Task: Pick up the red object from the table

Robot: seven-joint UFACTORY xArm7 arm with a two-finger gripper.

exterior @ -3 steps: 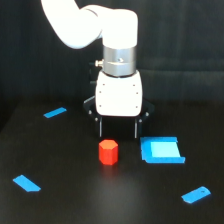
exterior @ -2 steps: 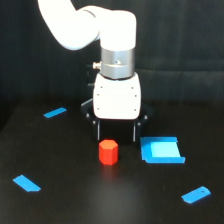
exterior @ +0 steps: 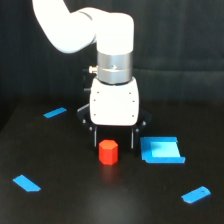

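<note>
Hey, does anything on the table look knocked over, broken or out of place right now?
Nothing stands out. The red object stands upright on the table, below the open gripper; the flat blue pieces lie scattered, undamaged.

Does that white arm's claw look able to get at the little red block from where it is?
Probably yes. The gripper is open, right above and behind the red object, and nothing lies between them.

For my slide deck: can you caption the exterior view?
Open gripper poised above and behind the red object on the table, blue pieces scattered nearby.
</note>
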